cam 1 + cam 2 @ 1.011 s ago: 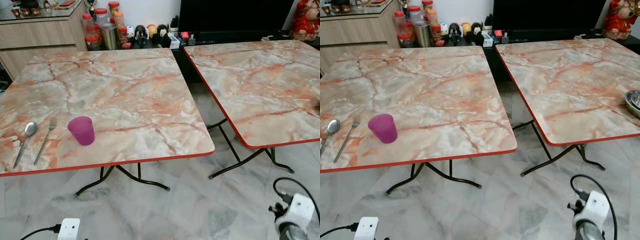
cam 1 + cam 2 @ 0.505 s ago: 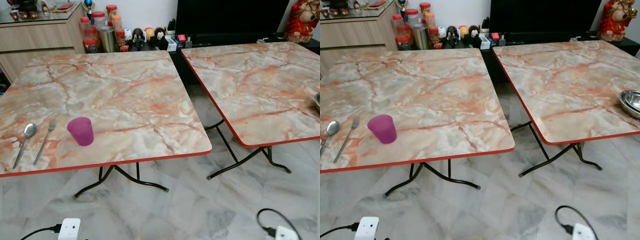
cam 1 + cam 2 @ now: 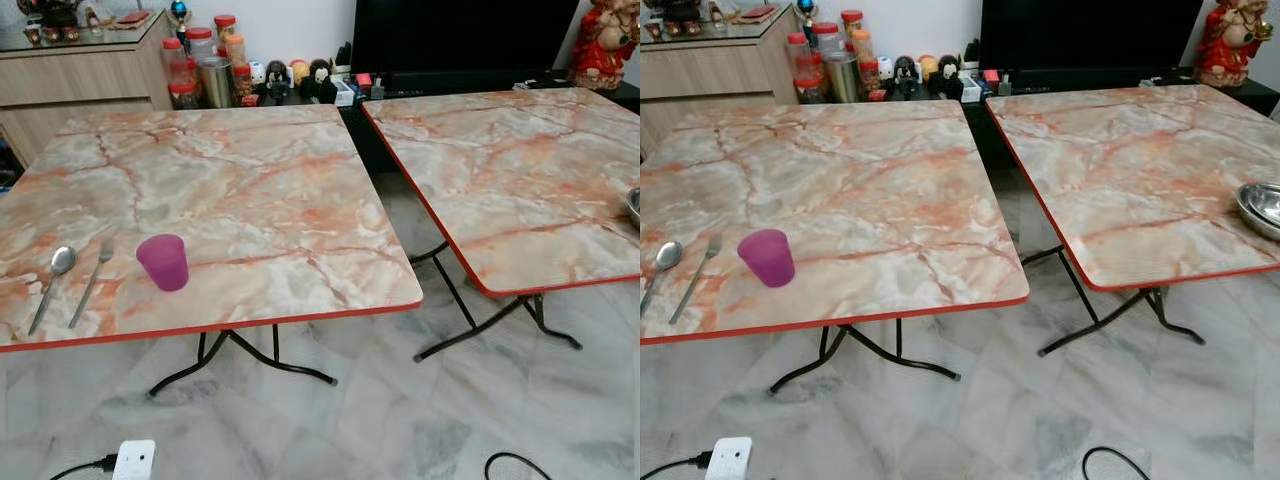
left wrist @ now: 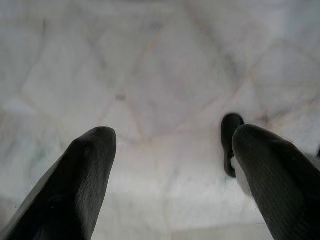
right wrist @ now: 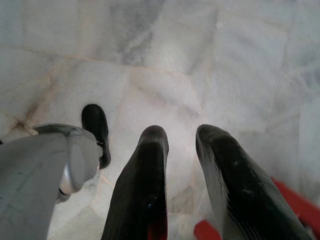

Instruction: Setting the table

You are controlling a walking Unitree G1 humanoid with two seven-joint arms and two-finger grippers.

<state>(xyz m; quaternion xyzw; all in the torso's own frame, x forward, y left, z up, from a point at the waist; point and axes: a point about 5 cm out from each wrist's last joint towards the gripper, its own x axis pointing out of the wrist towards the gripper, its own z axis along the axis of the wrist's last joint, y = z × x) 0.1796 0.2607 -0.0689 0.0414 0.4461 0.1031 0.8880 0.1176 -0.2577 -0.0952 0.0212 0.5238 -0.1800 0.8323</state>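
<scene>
Both surfaces wear a glossy marble-look laminate, cream with orange veins and a red plastic-looking trim; the left surface (image 3: 250, 190) sits on thin black metal legs, same as the right surface (image 3: 520, 170). Spoon (image 3: 52, 280) and fork (image 3: 92, 280) are shiny metal, cup (image 3: 163, 262) is matt purple plastic, bowl (image 3: 1262, 206) polished steel. Floor (image 3: 380, 410) is smooth pale marble tile.

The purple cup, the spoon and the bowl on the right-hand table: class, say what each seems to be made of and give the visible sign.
Purple cup: probably plastic; matte, slightly translucent, uniformly coloured.
Spoon: likely stainless steel; silver-grey with a bright reflection in its bowl.
Bowl: apparently polished metal; its rim and inside mirror the light.
</scene>
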